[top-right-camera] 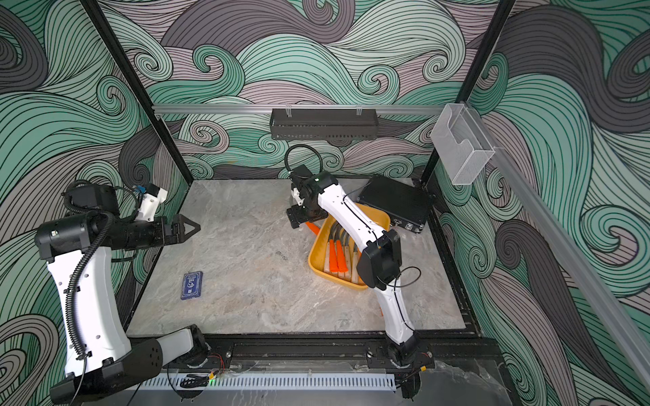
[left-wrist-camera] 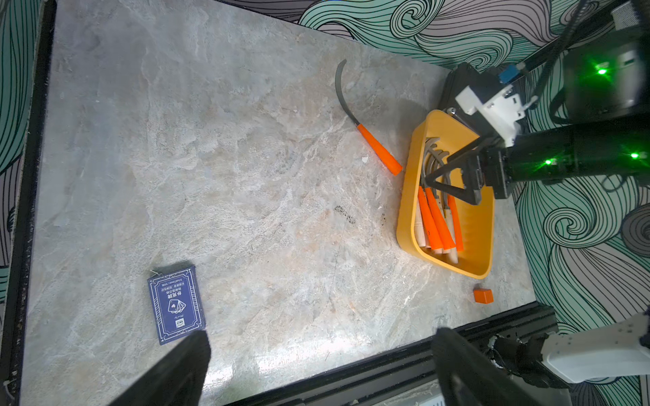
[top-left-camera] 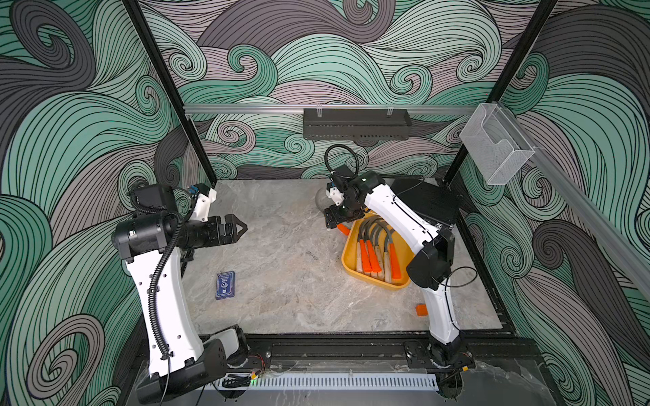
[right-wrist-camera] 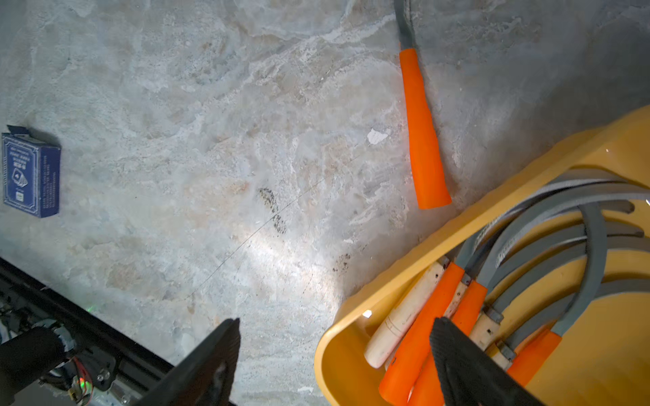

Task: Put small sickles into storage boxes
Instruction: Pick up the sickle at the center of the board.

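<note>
Marble desk carries a tray of sickles at frame right, a loose sickle just beside it; left hand and right hand both spread, empty.

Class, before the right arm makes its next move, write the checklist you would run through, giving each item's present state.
1. Right gripper open and empty: ok.
2. Left gripper out of the way: ok, open and far from the tray.
3. All sickles inside the yellow tray: not ok. One orange-handled sickle lies on the table beside it.
4. Room in the tray next to the stored sickles: ok.
5. Loose sickle's handle clear of the tray wall: ok, though it lies very close.
</note>
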`<state>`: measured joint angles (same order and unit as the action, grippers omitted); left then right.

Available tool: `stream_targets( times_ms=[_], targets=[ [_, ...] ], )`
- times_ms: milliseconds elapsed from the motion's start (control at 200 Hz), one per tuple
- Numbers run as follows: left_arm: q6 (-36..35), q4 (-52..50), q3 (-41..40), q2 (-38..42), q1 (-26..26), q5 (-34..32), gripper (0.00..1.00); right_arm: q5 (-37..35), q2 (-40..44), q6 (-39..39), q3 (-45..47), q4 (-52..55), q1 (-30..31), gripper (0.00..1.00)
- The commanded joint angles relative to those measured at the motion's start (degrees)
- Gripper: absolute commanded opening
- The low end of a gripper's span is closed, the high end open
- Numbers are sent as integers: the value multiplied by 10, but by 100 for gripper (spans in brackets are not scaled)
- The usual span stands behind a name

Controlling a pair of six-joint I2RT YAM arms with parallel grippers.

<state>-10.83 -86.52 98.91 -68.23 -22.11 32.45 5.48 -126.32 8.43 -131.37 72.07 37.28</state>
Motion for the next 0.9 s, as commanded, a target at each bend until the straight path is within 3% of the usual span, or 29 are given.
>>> stream_targets(
  times_ms=[0,425,896],
  targets=[
    [7,5,20,-10,-3,13,99,-29,-42,-14,-57,6,4,86],
    [-4,-7,28,-28,-3,-32,99,-85,-190,-12,-198,-9,-16,84],
    [-16,-12,12,-45,-3,-56,99,-73,-250,7,-194,-46,-49,86]
  ],
)
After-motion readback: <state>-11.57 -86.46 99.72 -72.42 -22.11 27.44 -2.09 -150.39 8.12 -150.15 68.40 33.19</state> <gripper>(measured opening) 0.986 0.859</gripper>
